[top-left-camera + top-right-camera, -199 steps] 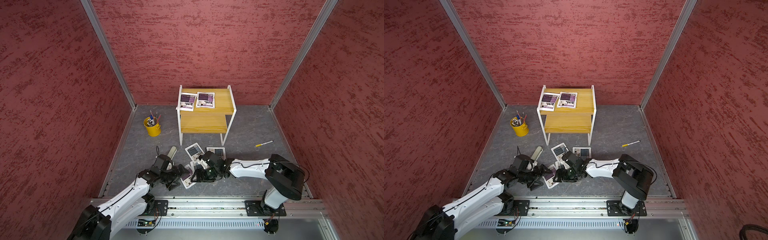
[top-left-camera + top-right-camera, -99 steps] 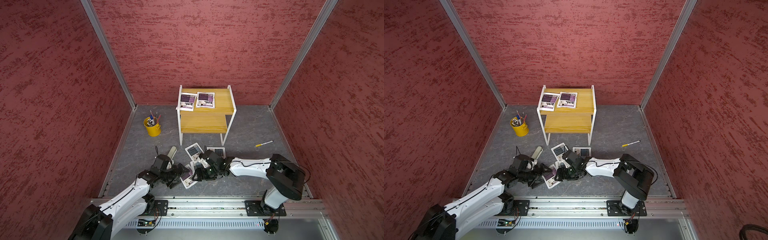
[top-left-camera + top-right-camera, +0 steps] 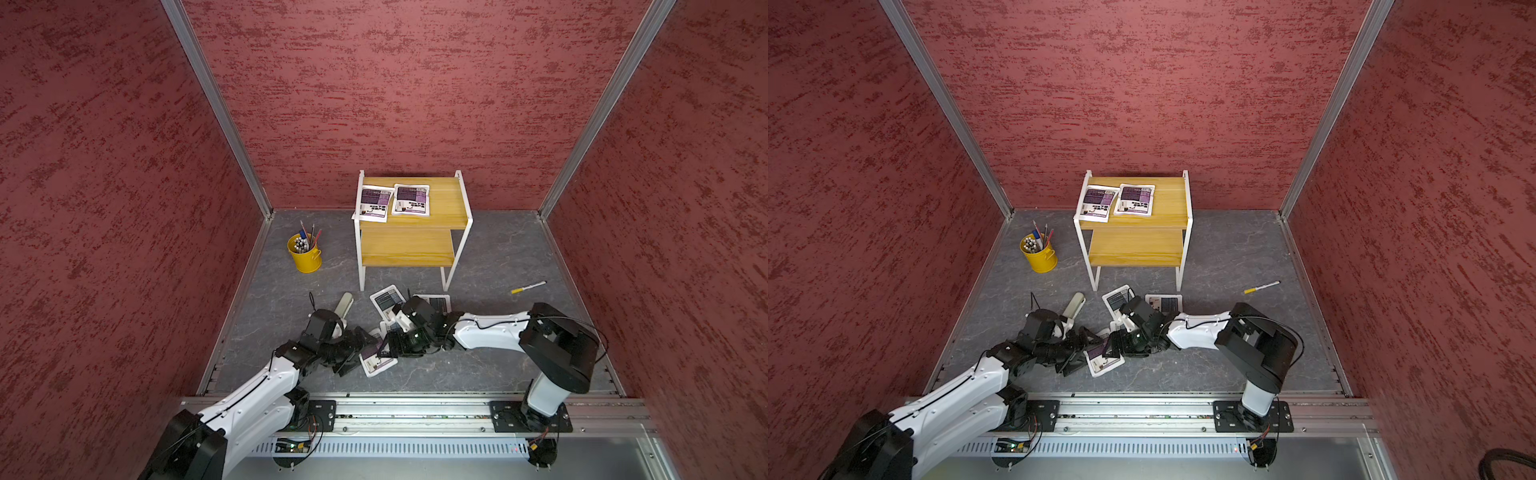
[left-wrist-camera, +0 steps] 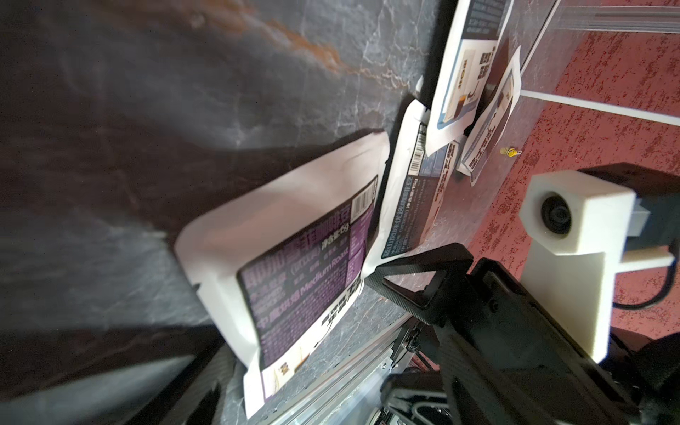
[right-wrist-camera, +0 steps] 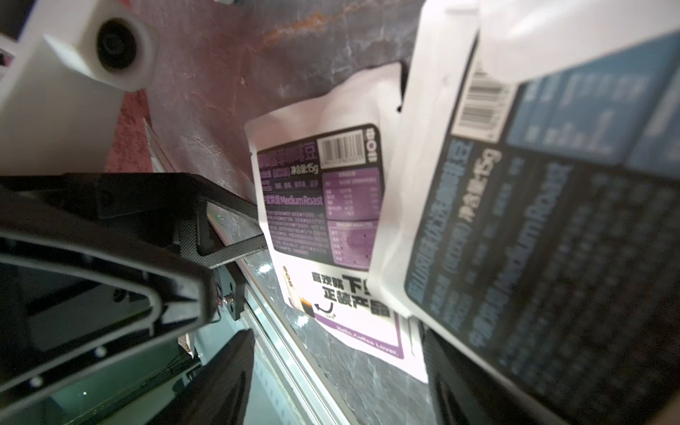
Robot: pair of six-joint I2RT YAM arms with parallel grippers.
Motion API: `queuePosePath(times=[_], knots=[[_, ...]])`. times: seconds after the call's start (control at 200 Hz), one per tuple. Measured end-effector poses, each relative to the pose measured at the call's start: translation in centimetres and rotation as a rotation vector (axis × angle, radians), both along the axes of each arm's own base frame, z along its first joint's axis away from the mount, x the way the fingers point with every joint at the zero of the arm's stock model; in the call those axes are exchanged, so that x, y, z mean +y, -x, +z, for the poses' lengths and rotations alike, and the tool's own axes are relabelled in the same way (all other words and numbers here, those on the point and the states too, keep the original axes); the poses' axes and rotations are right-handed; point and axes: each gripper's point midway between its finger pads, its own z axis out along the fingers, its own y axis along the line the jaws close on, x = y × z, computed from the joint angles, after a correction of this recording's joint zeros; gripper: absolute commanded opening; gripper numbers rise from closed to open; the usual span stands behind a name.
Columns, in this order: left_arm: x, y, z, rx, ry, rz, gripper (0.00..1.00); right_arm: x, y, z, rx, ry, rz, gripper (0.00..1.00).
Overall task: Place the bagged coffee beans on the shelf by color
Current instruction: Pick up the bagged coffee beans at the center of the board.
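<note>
Grey marbled floor [image 3: 498, 257] runs to the shelf [image 3: 407, 249] on the far side, with two purple pouches [image 3: 411, 200] already on its upper board [image 3: 444, 203]. Near me, my left gripper [image 3: 358, 353] stands spread around the third purple pouch [image 4: 294, 276]. My right gripper [image 3: 392, 345] is spread too, with a grey-blue pouch [image 5: 552, 220] tipped against one finger. If I close now, my crowded fingers could collide or snag both pouches. I cannot tell whether the tipped pouch is pinched.
</note>
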Motion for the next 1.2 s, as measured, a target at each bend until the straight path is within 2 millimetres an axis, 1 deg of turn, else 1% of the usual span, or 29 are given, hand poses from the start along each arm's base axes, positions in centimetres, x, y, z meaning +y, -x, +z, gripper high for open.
queuePosePath(times=[0.1, 0.185, 0.281, 0.346, 0.416, 0.506, 0.551, 0.646, 0.701, 0.857, 0.927, 1.032, 1.092, 1.202], knots=[[0.0, 0.0, -0.2, -0.007, 0.003, 0.001, 0.83, 0.2, 0.5, 0.1, 0.035, -0.038, -0.004, 0.76], [0.0, 0.0, -0.2, -0.015, 0.007, 0.002, 0.78, 0.2, 0.7, 0.2, 0.051, -0.053, -0.008, 0.76], [0.1, 0.1, -0.4, -0.016, 0.005, 0.005, 0.70, 0.2, 1.0, 0.2, 0.068, -0.067, -0.012, 0.76], [0.2, 0.1, -0.6, -0.015, 0.001, 0.006, 0.67, 0.3, 1.1, 0.2, 0.075, -0.075, -0.016, 0.77], [0.3, 0.2, -0.7, -0.011, -0.003, 0.011, 0.57, 0.4, 1.1, 0.2, 0.082, -0.083, -0.018, 0.76], [0.5, 0.4, -1.0, -0.005, -0.012, 0.009, 0.56, 0.5, 1.2, 0.3, 0.089, -0.088, -0.015, 0.77], [0.5, 0.5, -1.0, -0.006, -0.012, 0.010, 0.50, 0.5, 1.2, 0.3, 0.091, -0.090, -0.015, 0.76], [0.7, 0.6, -1.3, 0.000, -0.017, 0.011, 0.44, 0.6, 1.3, 0.3, 0.095, -0.094, -0.013, 0.76], [0.7, 0.7, -1.4, 0.002, -0.020, 0.009, 0.41, 0.6, 1.3, 0.3, 0.097, -0.096, -0.014, 0.76], [0.8, 0.7, -1.5, 0.009, -0.018, 0.016, 0.28, 0.6, 1.3, 0.3, 0.098, -0.099, -0.015, 0.76], [0.8, 0.7, -1.5, 0.010, -0.017, 0.018, 0.26, 0.6, 1.3, 0.3, 0.098, -0.099, -0.015, 0.76], [0.7, 0.7, -1.5, 0.013, -0.015, 0.016, 0.18, 0.6, 1.3, 0.3, 0.098, -0.100, -0.015, 0.76], [0.7, 0.7, -1.6, 0.015, -0.015, 0.017, 0.17, 0.6, 1.3, 0.3, 0.098, -0.100, -0.015, 0.76], [0.6, 0.6, -1.5, 0.010, -0.011, 0.016, 0.12, 0.6, 1.3, 0.3, 0.097, -0.099, -0.015, 0.76]])
